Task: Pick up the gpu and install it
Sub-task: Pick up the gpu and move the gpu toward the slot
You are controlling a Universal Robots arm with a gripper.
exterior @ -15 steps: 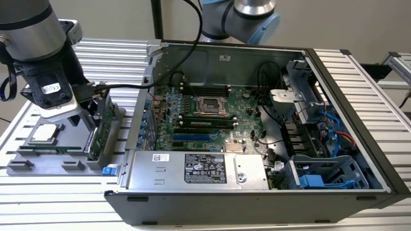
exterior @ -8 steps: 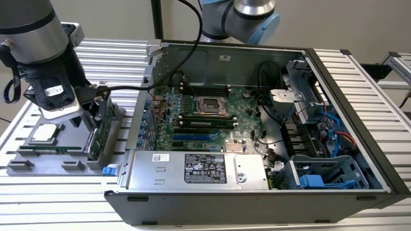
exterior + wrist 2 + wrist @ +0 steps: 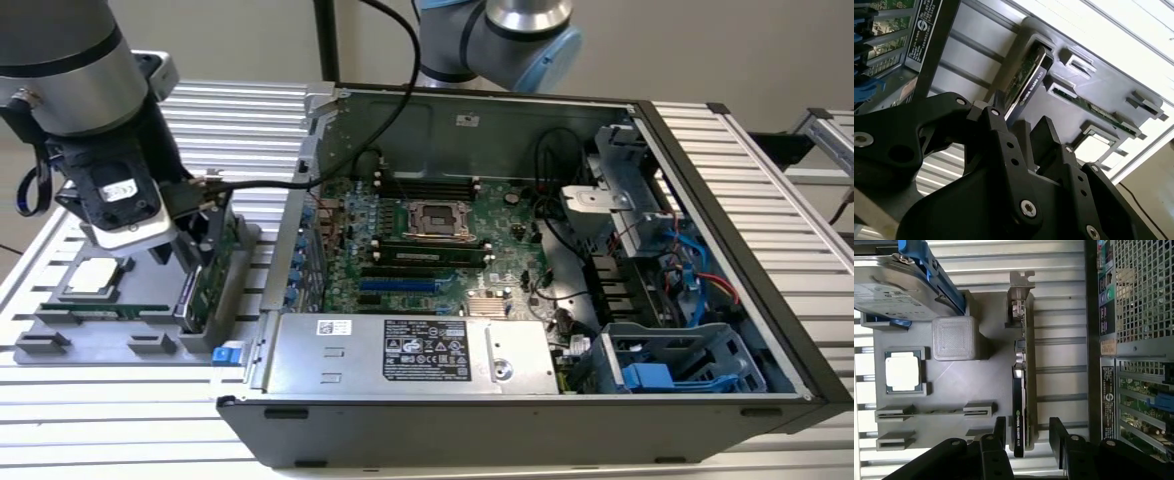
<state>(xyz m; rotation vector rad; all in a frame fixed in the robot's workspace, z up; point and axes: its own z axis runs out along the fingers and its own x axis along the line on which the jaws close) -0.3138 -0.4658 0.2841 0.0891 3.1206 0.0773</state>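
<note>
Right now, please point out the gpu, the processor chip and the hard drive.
gpu (image 3: 1019, 400), first wrist view, black cooler edge.
processor chip (image 3: 902, 371), first wrist view, silver lid.
hard drive (image 3: 889, 285), first wrist view, labelled face.

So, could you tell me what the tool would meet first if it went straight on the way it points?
Probably the gpu, standing on edge in the grey tray; the open tool lines up with a finger on each side, though depth is unclear.
</note>
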